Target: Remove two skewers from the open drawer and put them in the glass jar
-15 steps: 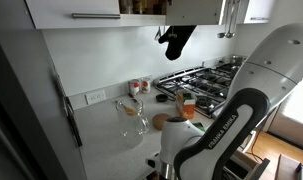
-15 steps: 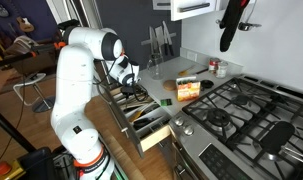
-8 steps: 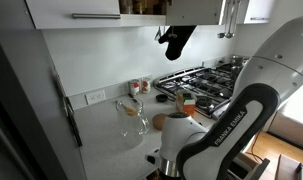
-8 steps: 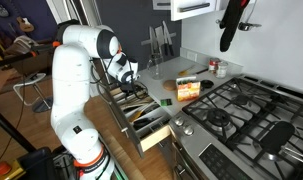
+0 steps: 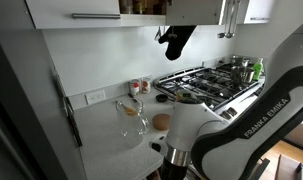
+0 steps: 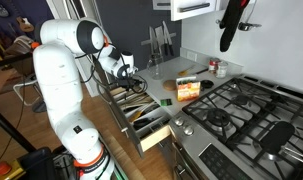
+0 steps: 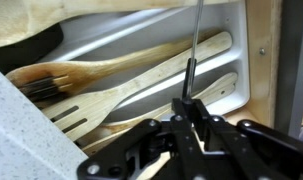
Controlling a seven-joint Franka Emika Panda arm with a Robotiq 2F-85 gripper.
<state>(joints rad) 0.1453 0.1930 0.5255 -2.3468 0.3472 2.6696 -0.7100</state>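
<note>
Drawer (image 6: 158,136) hangs open under the counter (image 5: 106,135). In the wrist view, wooden spoons (image 7: 101,85) lie on the left of its tray. Beside them a thin dark skewer (image 7: 194,40) points up, its low end pinched tight in the closed claw (image 7: 189,106). The glass jar (image 5: 132,120) stands on the counter, well apart.

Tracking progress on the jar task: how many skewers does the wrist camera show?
1: a skewer pinched in the gripper, running up to the top edge, over the drawer. More may be hidden.
</note>
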